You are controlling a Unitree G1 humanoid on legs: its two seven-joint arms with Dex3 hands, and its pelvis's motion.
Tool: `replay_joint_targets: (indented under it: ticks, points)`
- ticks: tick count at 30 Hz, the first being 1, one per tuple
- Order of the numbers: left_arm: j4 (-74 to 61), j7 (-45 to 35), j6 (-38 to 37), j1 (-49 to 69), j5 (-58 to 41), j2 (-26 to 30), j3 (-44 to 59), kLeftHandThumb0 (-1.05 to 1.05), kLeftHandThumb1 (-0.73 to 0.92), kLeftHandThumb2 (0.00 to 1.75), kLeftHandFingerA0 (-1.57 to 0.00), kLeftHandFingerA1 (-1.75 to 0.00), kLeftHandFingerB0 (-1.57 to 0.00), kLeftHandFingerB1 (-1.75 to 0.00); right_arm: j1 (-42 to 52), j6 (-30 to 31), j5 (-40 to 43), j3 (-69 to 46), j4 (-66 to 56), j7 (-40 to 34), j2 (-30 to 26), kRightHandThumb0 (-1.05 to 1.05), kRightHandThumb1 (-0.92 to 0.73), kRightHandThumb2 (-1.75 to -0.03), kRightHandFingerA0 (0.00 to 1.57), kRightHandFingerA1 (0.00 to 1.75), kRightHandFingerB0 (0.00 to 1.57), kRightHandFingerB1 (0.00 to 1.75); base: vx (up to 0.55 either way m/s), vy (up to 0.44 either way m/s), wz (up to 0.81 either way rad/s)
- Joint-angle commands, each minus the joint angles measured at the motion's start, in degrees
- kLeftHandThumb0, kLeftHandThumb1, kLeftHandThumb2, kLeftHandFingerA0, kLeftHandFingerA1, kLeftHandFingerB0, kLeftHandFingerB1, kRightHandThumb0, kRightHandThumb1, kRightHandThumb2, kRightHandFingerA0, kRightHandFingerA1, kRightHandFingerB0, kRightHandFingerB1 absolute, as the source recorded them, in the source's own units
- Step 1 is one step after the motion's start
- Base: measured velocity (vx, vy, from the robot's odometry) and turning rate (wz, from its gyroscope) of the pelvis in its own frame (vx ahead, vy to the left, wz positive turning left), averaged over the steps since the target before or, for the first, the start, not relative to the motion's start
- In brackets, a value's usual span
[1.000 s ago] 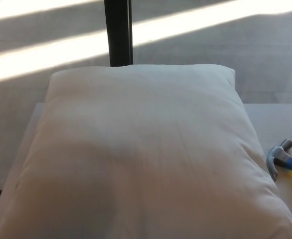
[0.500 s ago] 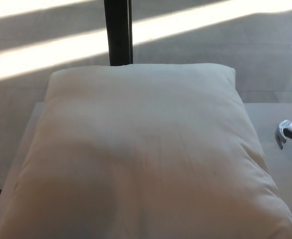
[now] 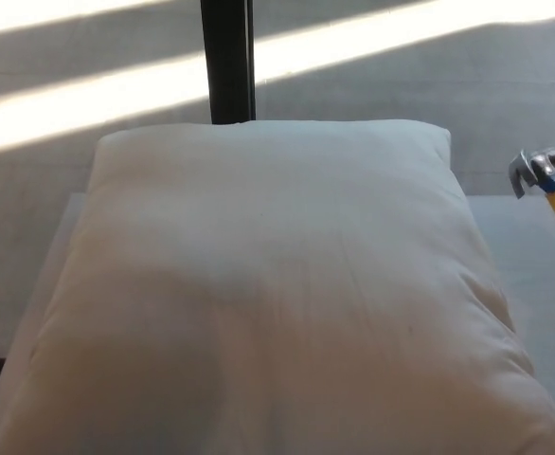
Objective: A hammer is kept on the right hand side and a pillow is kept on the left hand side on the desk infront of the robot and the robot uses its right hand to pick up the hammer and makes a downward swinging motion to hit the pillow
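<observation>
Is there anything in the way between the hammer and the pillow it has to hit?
Nothing visible is. The hammer is at the right edge of the view, its head beside the pillow's far right corner. Only bare desk and floor show between them. The pillow's top is clear.

The pillow [image 3: 277, 294] is soft, matt white cloth. The hammer [image 3: 543, 180] has a shiny metal head and a smooth yellow handle.

Pillow [image 3: 268, 294] on desk [image 3: 533, 256]; hammer [image 3: 541, 178] at right edge, apart from pillow.
</observation>
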Motion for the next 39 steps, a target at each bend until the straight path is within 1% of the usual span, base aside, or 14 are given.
replay_joint_targets:
  ticks: [1,3,8,10,12,13,16,18,22,28,29,31,37,39]
  points:
    - [0.16,-0.39,-1.12,1.57,-0.14,1.34,0.32,-0.59,0.62,0.59,-0.71,-0.60,-0.69,-0.55,-13.41,36.54,29.78,-14.90,-17.01,7.82,3.40,-0.29,-0.68,-1.07,1.04,1.75,0.70,1.73,0.00,0.000,0.00]
    - [-0.11,-0.35,-0.93,1.68,-0.48,1.28,0.57,-0.59,0.61,0.59,-0.71,-0.62,-0.71,-0.56,-15.19,41.77,32.14,-15.67,-19.52,8.20,3.88,-0.29,-0.71,-1.08,1.07,1.75,0.72,1.75,0.00,0.000,0.00]
    - [-0.18,-0.45,-1.22,2.21,-0.19,1.28,0.32,-0.59,0.62,0.59,-0.72,-0.61,-0.68,-0.54,-18.25,49.19,36.33,-15.32,-23.21,11.70,3.88,-0.29,-0.74,-1.06,1.08,1.75,0.71,1.73,0.00,0.000,0.00]
    - [-0.12,-0.44,-1.24,2.14,-0.24,1.33,0.39,-0.60,0.61,0.59,-0.73,-0.62,-0.67,-0.53,-21.98,54.27,39.65,-16.33,-23.26,13.34,4.19,-0.33,-0.67,-1.12,1.06,1.75,0.74,1.75,0.00,0.000,0.00]
    - [-0.13,-0.54,-1.32,2.19,-0.05,1.48,0.22,-0.60,0.61,0.59,-0.73,-0.62,-0.67,-0.53,-23.24,55.78,40.96,-17.17,-23.66,13.37,4.82,-0.33,-0.67,-1.12,1.06,1.75,0.74,1.75,0.00,0.000,0.00]
    - [-0.24,-0.55,-1.59,2.31,0.14,1.53,0.05,-0.61,0.63,0.59,-0.70,-0.61,-0.65,-0.54,-24.03,56.85,41.11,-17.48,-23.94,13.19,5.13,-0.33,-0.68,-1.02,1.04,1.75,0.72,1.74,0.00,0.000,0.00]
    - [-0.05,-0.67,-1.66,2.30,-0.18,1.57,0.41,-0.58,0.62,0.59,-0.70,-0.60,-0.69,-0.56,-27.23,61.02,42.34,-17.84,-23.61,14.38,5.47,-0.34,-0.70,-1.04,1.04,1.75,0.72,1.75,0.00,0.000,0.00]
    - [0.24,-0.78,-1.64,2.24,-0.41,1.49,0.68,-0.60,0.60,0.58,-0.73,-0.61,-0.74,-0.57,-28.97,62.49,42.18,-16.57,-23.68,15.83,5.25,-0.36,-0.69,-1.02,1.03,1.75,0.74,1.75,0.00,0.000,0.00]
    - [0.57,-0.28,-1.73,2.37,0.12,1.56,0.31,-0.60,0.62,0.59,-0.72,-0.57,-0.70,-0.54,-31.40,64.32,41.73,-17.26,-23.65,14.73,6.54,-0.36,-0.68,-1.01,1.03,1.75,0.76,1.75,0.00,0.000,0.00]
    - [-0.19,-0.68,-1.25,2.51,-0.55,1.39,0.70,-0.60,0.61,0.58,-0.71,-0.60,-0.68,-0.55,-34.97,67.20,43.09,-17.62,-24.39,15.98,7.06,-0.36,-0.67,-1.01,1.01,1.75,0.69,1.75,0.00,0.000,0.00]
    - [0.54,-0.42,-1.20,2.35,-0.01,1.56,0.35,-0.60,0.61,0.58,-0.69,-0.54,-0.67,-0.52,-36.75,67.49,44.05,-18.66,-24.87,15.38,7.50,-0.38,-0.71,-0.93,0.96,1.75,0.70,1.67,0.00,0.000,0.00]
    - [0.74,-0.19,-1.08,2.56,-0.09,1.54,0.50,-0.59,0.61,0.59,-0.72,-0.58,-0.72,-0.54,-36.80,65.59,45.37,-17.67,-26.00,16.47,7.69,-0.35,-0.61,-1.13,0.94,1.75,0.71,1.68,0.00,0.000,0.00]
    - [0.51,-0.70,-1.56,4.31,0.55,1.74,-0.13,-0.60,0.64,0.59,-0.69,-0.57,-0.66,-0.54,-37.25,67.75,44.64,-16.97,-28.41,16.96,8.40,-0.35,-0.60,-1.15,0.99,1.75,0.67,1.66,0.00,0.000,0.00]
    - [0.54,-0.50,-1.25,5.47,-0.04,1.63,0.47,-0.59,0.62,0.59,-0.70,-0.57,-0.69,-0.53,-36.81,69.42,44.45,-16.93,-29.65,16.73,9.18,-0.35,-0.61,-1.08,0.98,1.75,0.71,1.59,0.00,0.000,0.00]
